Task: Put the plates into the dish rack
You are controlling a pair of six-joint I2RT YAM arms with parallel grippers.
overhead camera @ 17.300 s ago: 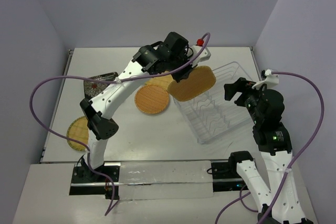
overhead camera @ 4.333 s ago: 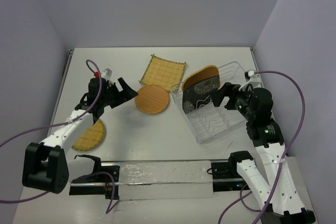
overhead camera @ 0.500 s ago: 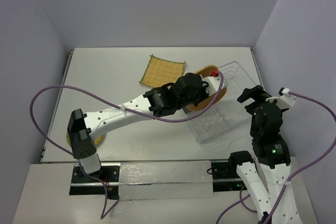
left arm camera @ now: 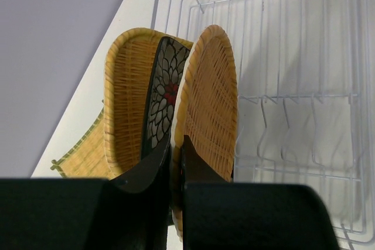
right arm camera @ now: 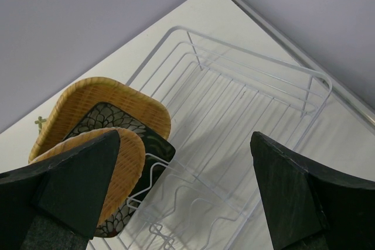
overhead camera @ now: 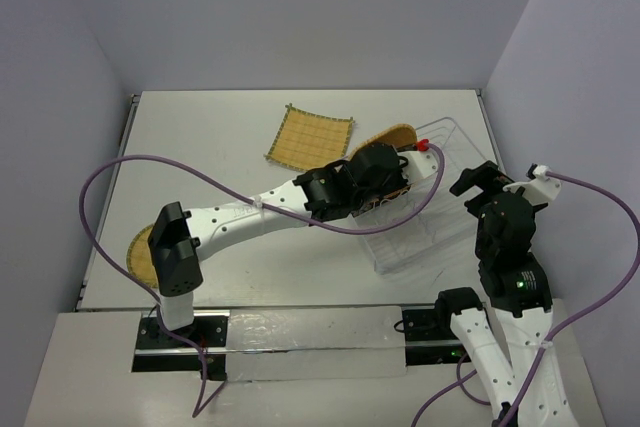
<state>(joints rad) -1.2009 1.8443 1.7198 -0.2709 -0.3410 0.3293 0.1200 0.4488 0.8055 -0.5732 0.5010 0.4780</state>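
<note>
My left gripper (overhead camera: 392,175) (left arm camera: 176,144) is shut on the rim of a round woven plate (left arm camera: 211,92), which stands on edge in the dish rack (overhead camera: 440,217) (left arm camera: 293,115). Beside it stand the dark leaf-pattern plate (left arm camera: 164,92) and the rounded-square bamboo plate (left arm camera: 126,103). All three show in the right wrist view: round (right arm camera: 126,168), dark (right arm camera: 111,118), rounded-square (right arm camera: 105,95). My right gripper (overhead camera: 480,182) (right arm camera: 183,137) is open and empty above the rack's right end (right arm camera: 246,103). The fringed square plate (overhead camera: 310,137) lies flat on the table. Another round plate (overhead camera: 143,252) lies at the left, partly hidden by my left arm.
My left arm stretches across the table from its base to the rack, its purple cable looping above the left side. The rack's right half holds only bare tines (left arm camera: 304,133). The walls close in behind and to the right of the rack.
My left gripper has moved a little right and further over the rack, and the round woven plate now stands more upright among the tines. The right arm has moved a little too.
</note>
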